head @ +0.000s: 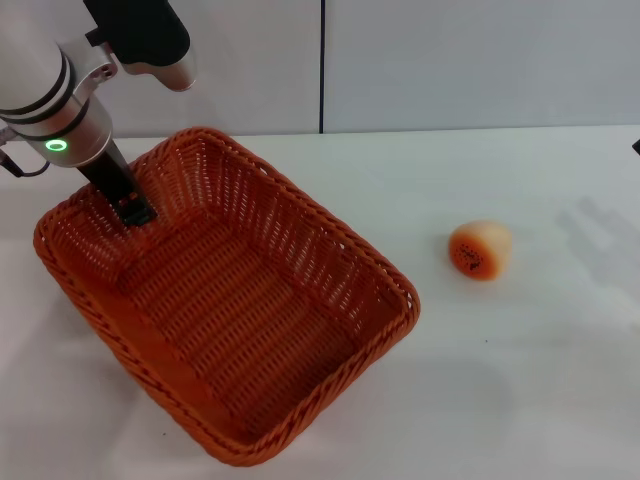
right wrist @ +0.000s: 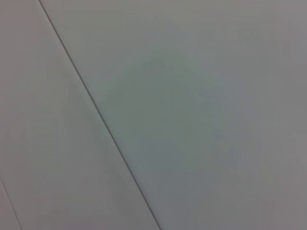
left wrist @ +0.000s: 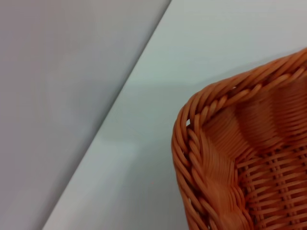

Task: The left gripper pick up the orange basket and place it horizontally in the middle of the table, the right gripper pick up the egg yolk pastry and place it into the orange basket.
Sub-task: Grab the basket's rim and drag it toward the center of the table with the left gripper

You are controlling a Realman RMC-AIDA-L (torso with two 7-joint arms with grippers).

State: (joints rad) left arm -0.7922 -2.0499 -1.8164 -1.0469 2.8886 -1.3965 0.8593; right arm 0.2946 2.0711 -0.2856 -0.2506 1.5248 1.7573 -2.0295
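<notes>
The orange basket (head: 230,300) lies diagonally on the left half of the white table (head: 520,380), its long side running from far left to near centre. My left gripper (head: 132,207) reaches down over the basket's far left rim, with its black fingers part open by the woven wall there. A corner of the braided rim (left wrist: 192,143) shows at the right of the left wrist view. The egg yolk pastry (head: 480,249) sits alone on the table to the right of the basket, speckled orange face toward me. Only a dark sliver of the right gripper (head: 637,147) shows at the right edge.
A grey panelled wall (head: 450,60) with a dark vertical seam stands behind the table. The right wrist view shows only plain grey panels with a thin seam (right wrist: 100,115). Bare tabletop lies between the basket and the pastry.
</notes>
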